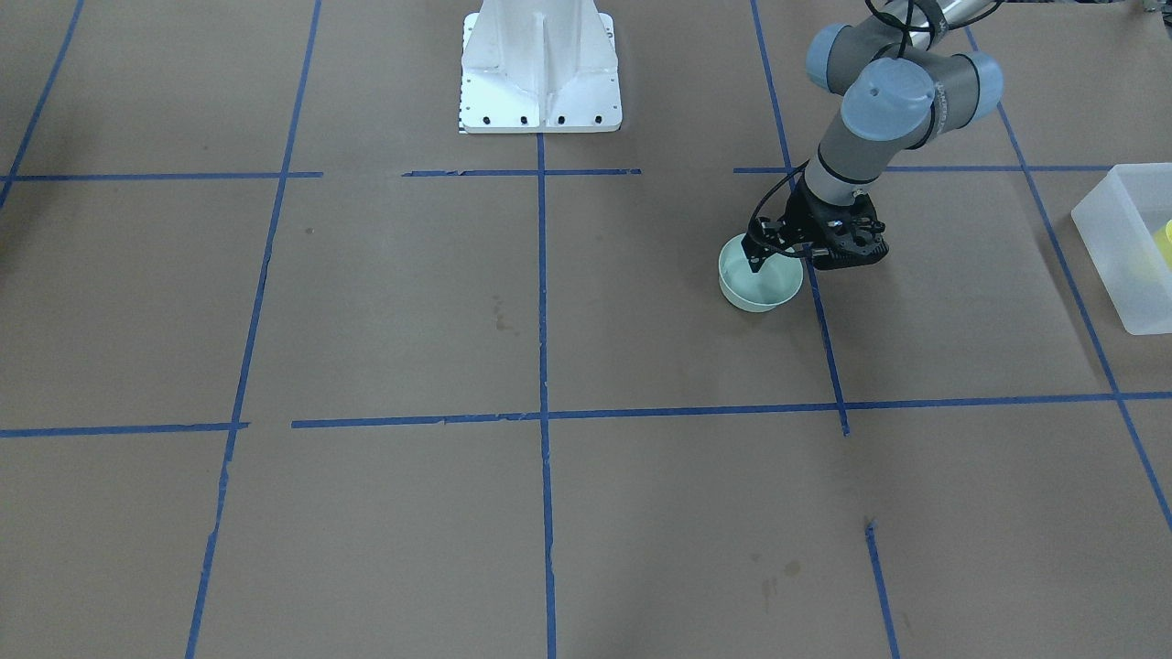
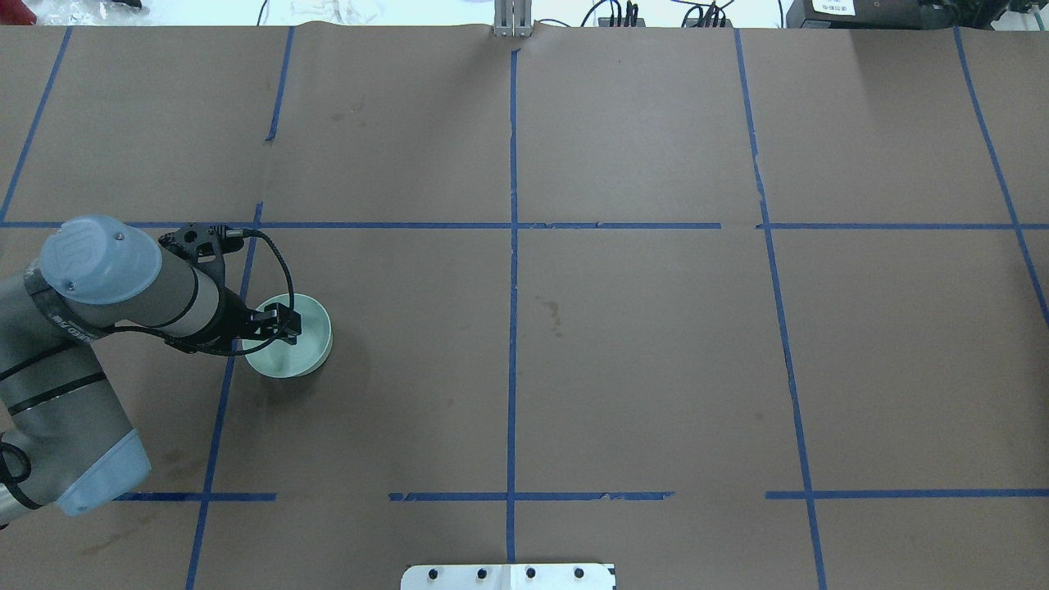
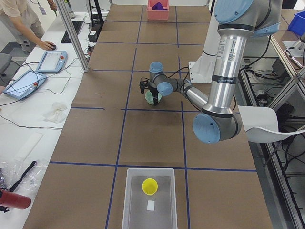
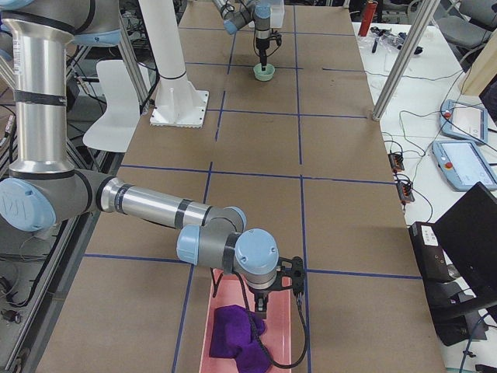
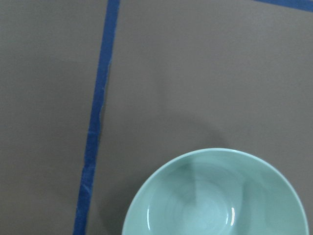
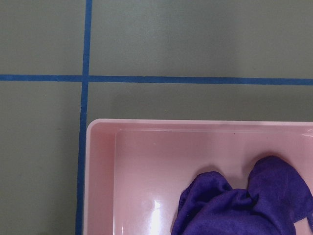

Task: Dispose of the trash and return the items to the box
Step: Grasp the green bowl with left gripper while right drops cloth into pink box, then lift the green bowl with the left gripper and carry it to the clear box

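The pale mint-green bowl [image 1: 765,288] stands on the brown table, and also shows in the overhead view [image 2: 299,352] and the left wrist view [image 5: 215,196]. My left gripper [image 1: 769,261] hangs over it, open, with one finger [image 2: 284,322] down inside the bowl near its middle. The other finger is hidden under the wrist. The yellow cup [image 3: 150,186] lies inside the translucent box [image 3: 132,191] at the table's left end, and the box also shows in the front view [image 1: 1103,238]. My right gripper [image 4: 273,301] hovers over a pink tray; it is open.
The pink tray [image 6: 146,161] holds a purple cloth [image 6: 244,205] at the table's right end. The white pedestal base [image 1: 540,82] stands at the robot's side. Blue tape lines cross the table. An operator stands at a side desk [image 3: 24,19].
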Robot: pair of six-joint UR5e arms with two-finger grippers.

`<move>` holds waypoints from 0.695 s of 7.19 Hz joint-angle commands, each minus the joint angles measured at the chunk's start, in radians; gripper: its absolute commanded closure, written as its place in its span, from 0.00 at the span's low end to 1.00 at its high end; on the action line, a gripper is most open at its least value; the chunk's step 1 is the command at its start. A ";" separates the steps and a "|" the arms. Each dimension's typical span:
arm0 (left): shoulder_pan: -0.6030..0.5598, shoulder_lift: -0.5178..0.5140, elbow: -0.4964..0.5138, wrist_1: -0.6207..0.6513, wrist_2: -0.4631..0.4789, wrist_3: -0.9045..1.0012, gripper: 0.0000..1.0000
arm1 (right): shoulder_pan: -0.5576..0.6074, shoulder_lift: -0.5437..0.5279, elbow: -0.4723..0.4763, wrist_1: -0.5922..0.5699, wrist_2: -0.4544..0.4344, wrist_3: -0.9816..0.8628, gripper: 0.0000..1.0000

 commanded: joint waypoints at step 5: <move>-0.015 0.007 -0.032 0.002 -0.003 0.030 1.00 | -0.021 0.000 0.003 0.004 0.050 0.011 0.00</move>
